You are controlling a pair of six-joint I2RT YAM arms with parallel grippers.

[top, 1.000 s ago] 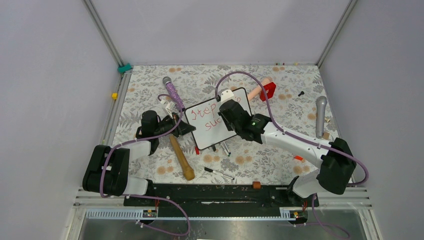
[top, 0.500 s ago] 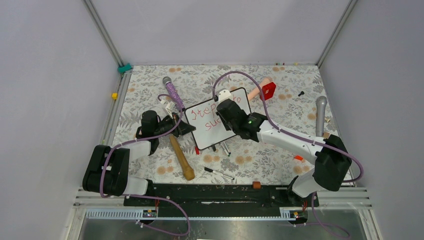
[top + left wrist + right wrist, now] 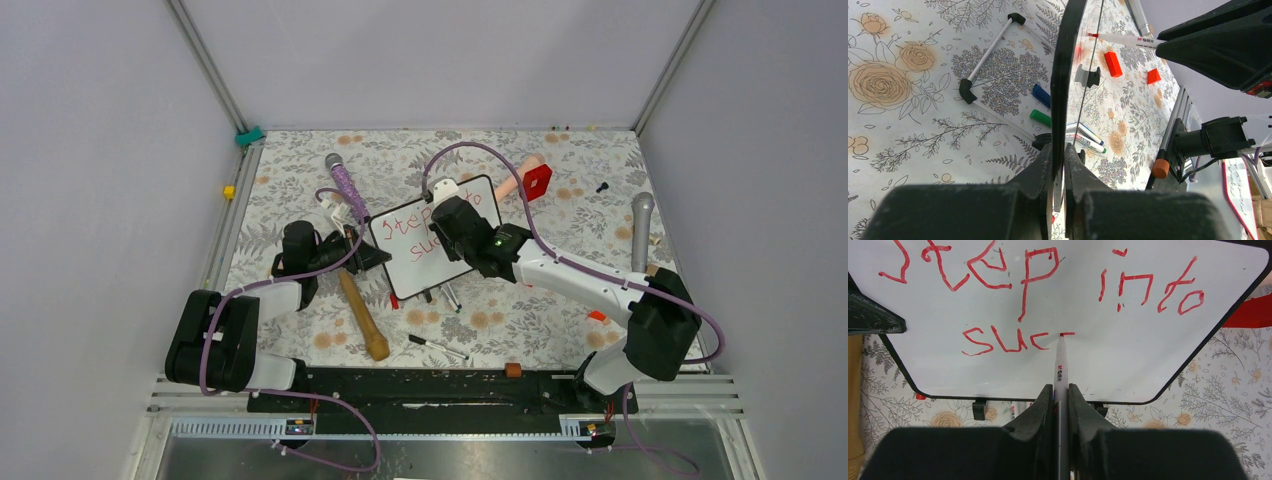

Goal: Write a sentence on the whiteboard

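Note:
The whiteboard [image 3: 412,266] stands tilted at mid-table, and its face fills the right wrist view [image 3: 1133,365]. My left gripper [image 3: 1061,152] is shut on the board's black edge [image 3: 1066,60], seen edge-on, and holds it at its left side [image 3: 368,252]. Red lettering, the sentence [image 3: 1038,270], reads "step into" on the top line, with "suc" and a short stroke below it [image 3: 998,340]. My right gripper [image 3: 1060,390] is shut on a white marker [image 3: 1060,365]. The marker's red tip touches the board at the end of the second line. From above, the right gripper [image 3: 447,216] covers the board's upper right.
A wooden rolling pin [image 3: 362,315] lies left of the board, and a purple microphone [image 3: 343,180] behind it. A grey microphone [image 3: 641,230] lies at the right and a red block [image 3: 537,181] at the back. Loose markers [image 3: 450,296] sit under the board. A black pen [image 3: 437,346] lies nearer.
My right gripper has shifted a little left and away across the board with the marker. The left arm and the board have stayed still.

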